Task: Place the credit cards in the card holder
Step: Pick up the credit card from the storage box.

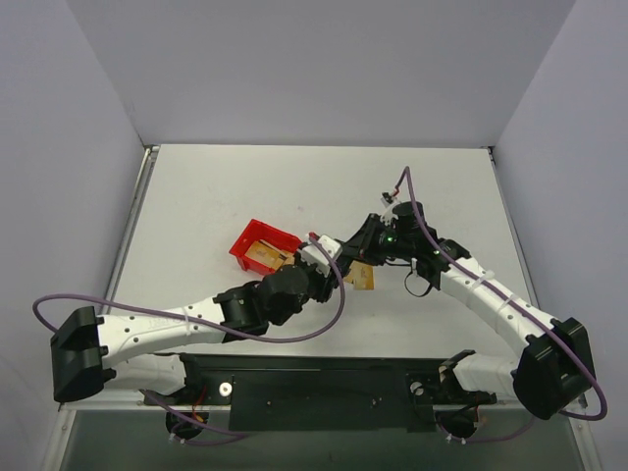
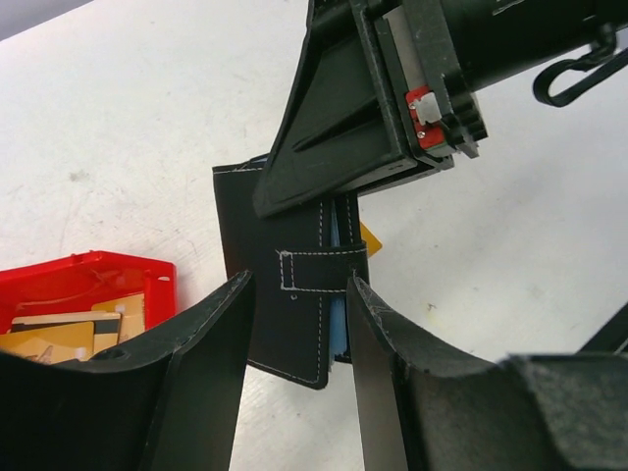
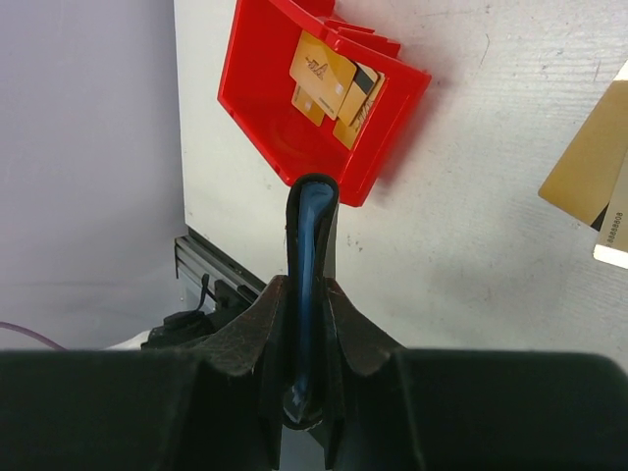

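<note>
The right gripper (image 3: 309, 287) is clamped shut on 1 edge of the black wallet (image 3: 312, 211). It holds the wallet upright off the white table (image 3: 491, 285), so in the right wrist view the wallet shows edge-on at centre frame with its blue lining just visible. That hold probably steadies the wallet so the other arm can work on it.

In the left wrist view the left gripper (image 2: 299, 285) fills the bottom of the frame with its 2 fingers parted and nothing between them. They sit in front of the wallet's stitched strap, which seems to be what it must loosen or pull aside before a card can go in.

There is 1 wallet and 1 red bin (image 3: 394, 123), at the top of the right wrist view. Inside the bin lie what look like 3 gold cards (image 3: 322, 71), 1 showing a dark stripe; their overlap could hide more. At that view's right edge, 2 loose cards (image 3: 587, 167) overlap on the table, apart from the bin. None is clearly inside the wallet yet.
</note>
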Tool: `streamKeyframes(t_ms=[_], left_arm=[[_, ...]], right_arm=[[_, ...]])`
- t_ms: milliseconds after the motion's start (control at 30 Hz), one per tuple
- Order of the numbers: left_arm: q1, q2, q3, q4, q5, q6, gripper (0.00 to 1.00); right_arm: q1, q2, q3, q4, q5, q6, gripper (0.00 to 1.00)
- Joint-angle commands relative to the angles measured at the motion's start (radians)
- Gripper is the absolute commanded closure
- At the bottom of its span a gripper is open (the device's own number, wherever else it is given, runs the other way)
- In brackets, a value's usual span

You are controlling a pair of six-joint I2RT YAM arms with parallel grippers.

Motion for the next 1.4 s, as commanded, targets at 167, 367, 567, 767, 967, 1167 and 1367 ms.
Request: streamKeyframes(t_ms=[167,367,567,767,967,1167,1367], left_arm=[[0.005,-0.077,-0.048,0.039,0.122,-0.067,0.47],[0.005,-0.069,-0.061,0.032,0.131,-0.080,0.47],[0.005,-0.060,-0.055,0.033,0.145,-0.072,0.47],[0.005,-0.040,-0.052,0.016,0.119,-0.057,0.47],[0.024,-0.028,-0.048,-0.002,0.096,-0.041,0.47],[0.047,-0.040,-0.058,-0.008,0.074,-0.037,0.47],[0.071,-0.048,-0.063,-0.013,0.067,-0.023,0.48]], right_arm=[[-0.037,-0.036,-0.032,0.065,-0.025,0.054,1.00],[-0.040,-0.040,-0.035,0.067,-0.030,0.056,1.00],[-0.044,-0.040,-0.035,0.070,-0.035,0.061,1.00],[-0.045,-0.047,-0.038,0.070,-0.036,0.061,1.00],[-0.050,-0.050,-0.037,0.071,-0.044,0.064,1.00],[-0.053,-0.053,-0.041,0.073,-0.051,0.064,1.00],[-0.053,-0.047,-0.041,0.080,-0.064,0.065,1.00]])
